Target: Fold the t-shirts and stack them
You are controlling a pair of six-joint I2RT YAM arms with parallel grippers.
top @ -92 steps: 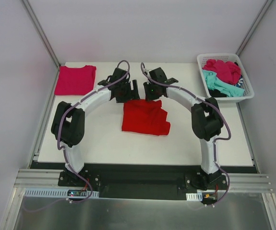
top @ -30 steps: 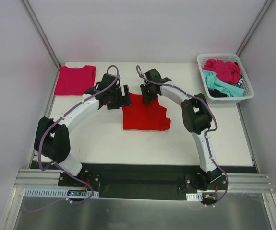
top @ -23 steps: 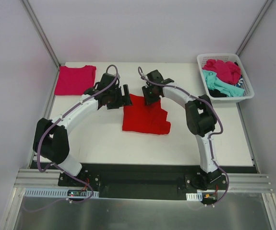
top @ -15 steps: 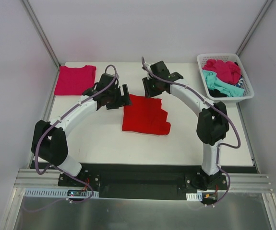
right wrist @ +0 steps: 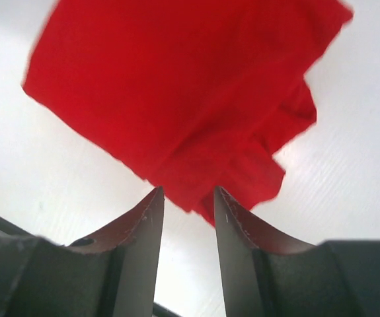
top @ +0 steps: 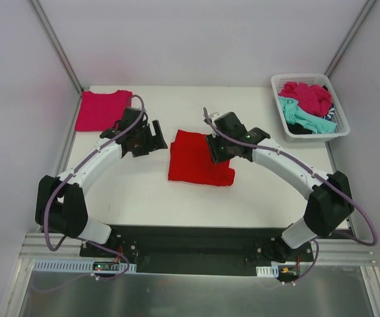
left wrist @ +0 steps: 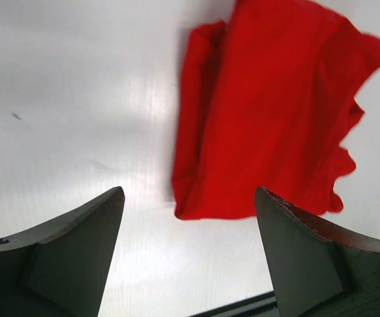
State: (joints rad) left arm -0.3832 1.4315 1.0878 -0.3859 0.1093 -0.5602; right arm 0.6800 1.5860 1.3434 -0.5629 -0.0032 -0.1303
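White lattice basket sits at the far right corner of the surface. That surface is plain white.

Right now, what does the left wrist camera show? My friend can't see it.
A folded red t-shirt lies on a white table, up and to the right. At the bottom, the left gripper shows two dark fingers wide apart, holding nothing.

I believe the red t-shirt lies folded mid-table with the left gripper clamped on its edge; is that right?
Not quite: the left wrist view shows the left gripper open and holding nothing, apart from the red t-shirt, which does lie folded mid-table.
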